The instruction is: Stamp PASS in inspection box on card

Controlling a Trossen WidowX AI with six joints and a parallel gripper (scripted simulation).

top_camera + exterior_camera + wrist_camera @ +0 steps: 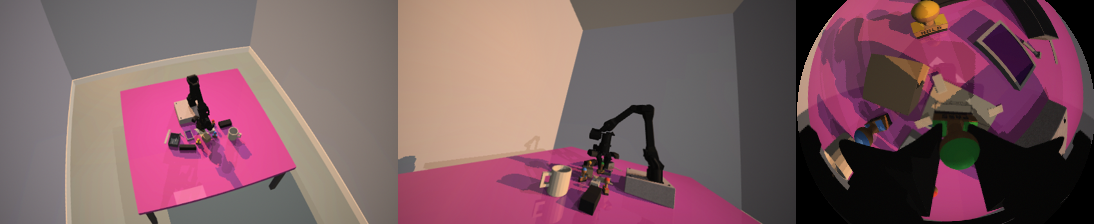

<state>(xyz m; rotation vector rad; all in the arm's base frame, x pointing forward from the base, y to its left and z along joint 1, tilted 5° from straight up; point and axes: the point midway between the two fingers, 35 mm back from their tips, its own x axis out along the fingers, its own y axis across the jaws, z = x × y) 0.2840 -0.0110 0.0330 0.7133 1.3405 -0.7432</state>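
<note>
My gripper [603,163] [954,128] is shut on the green-knobbed stamp [602,164] [960,151], which is upright with its base downward. The lettering on its base is too small to read. In the wrist view the base overlaps the pale card [946,94] [595,182]; I cannot tell whether they touch. The card lies between small pale tabs, and the stamp and fingers hide part of it, so no box or print can be made out. The purple ink pad [189,135] [1006,54] lies in its pale frame, apart from the stamp.
A yellow stamp [198,141] [927,14], blue stamp [215,134] [864,135] and red stamp [606,181] stand around the card. A brown block [891,82] is beside it. Black blocks [225,123] [187,148], a black tray [174,140] and a mug [233,134] [559,181] are farther out.
</note>
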